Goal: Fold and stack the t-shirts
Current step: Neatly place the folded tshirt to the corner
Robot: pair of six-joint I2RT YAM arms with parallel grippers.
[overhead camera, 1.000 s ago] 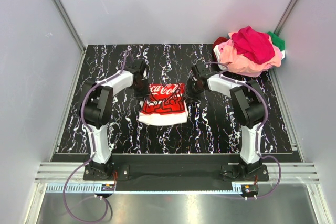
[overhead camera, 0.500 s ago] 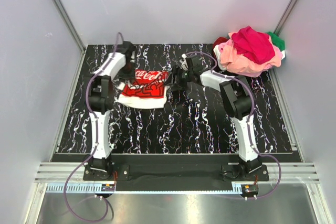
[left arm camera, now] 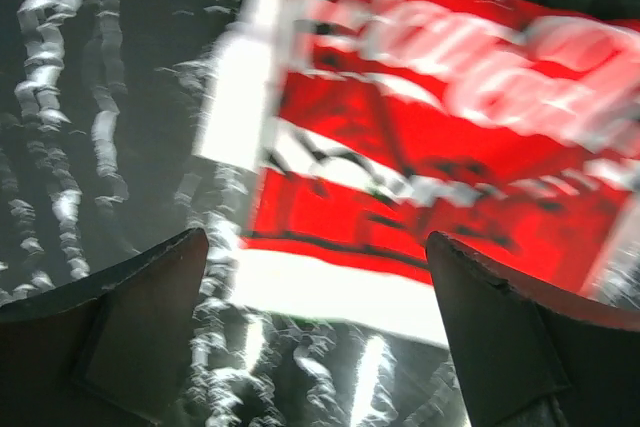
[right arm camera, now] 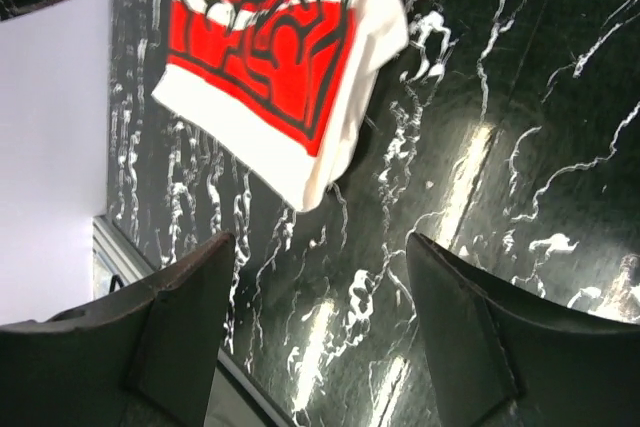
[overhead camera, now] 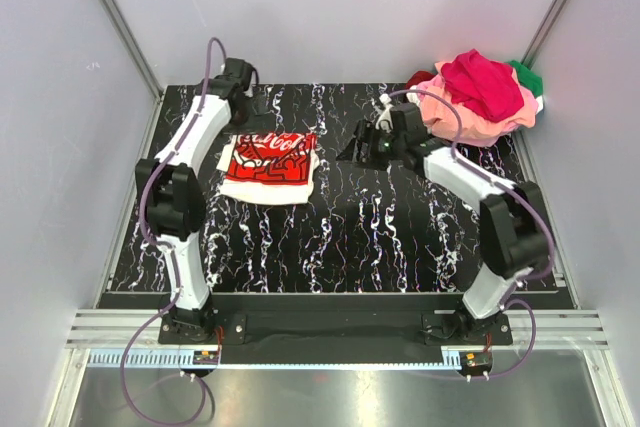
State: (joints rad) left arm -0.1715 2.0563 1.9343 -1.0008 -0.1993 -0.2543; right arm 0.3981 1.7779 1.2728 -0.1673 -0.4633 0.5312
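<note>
The white t-shirt with the red printed logo lies folded flat on the left half of the black marbled table. My left gripper hovers just behind its far edge, open and empty. In the left wrist view the shirt fills the space ahead of the spread gripper. My right gripper is open to the right of the shirt, apart from it. The right wrist view shows the shirt beyond that gripper. The other t-shirts, pink, magenta, dark red and green, are heaped at the back right.
Grey walls close in the table on three sides. The table's left edge and a metal rail appear in the right wrist view. The heap of tees overhangs the back right corner, close to the right arm's forearm.
Both grippers have gone from shut on the folded shirt to open and let it go. The shirt was carried left and toward the back, and both grippers have drawn away from it.
</note>
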